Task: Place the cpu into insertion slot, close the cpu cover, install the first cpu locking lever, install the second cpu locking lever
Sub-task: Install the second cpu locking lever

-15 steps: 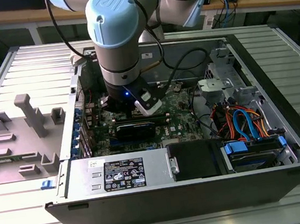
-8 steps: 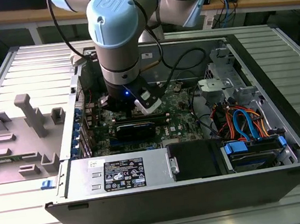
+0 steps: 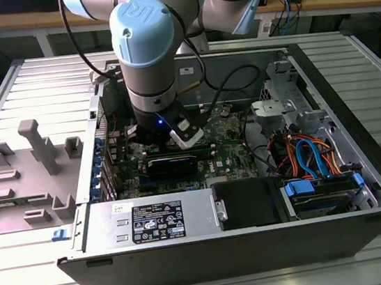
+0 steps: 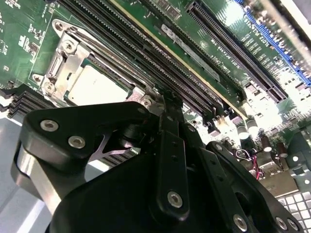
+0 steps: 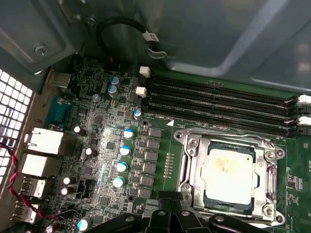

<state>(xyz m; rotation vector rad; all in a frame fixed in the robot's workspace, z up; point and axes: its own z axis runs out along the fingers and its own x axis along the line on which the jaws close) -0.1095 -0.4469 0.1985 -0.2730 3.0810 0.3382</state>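
Note:
The cpu [image 5: 228, 174], a beige-silver square, lies flat in the insertion slot [image 5: 187, 141] on the green motherboard. The cpu cover [image 5: 266, 175], a silvery frame, lies down around it with the chip showing through its window. In the second wrist view the cpu [image 4: 95, 85] and cover [image 4: 60, 63] sit just beyond my black fingers. My gripper [image 5: 171, 200] is at the socket's edge with its fingertips pressed together and nothing visibly between them. The exterior view has the gripper [image 3: 169, 137] low inside the open computer case, over the board.
Long black memory slots [image 5: 218, 97] run beside the socket. Capacitors and rear ports [image 5: 43, 141] lie on the other side, under a black cable loop [image 5: 121, 29]. The case holds a black card [image 3: 172, 164], a power supply [image 3: 152, 221] and drive cables [image 3: 312, 158]. A grey fixture [image 3: 32, 170] stands outside.

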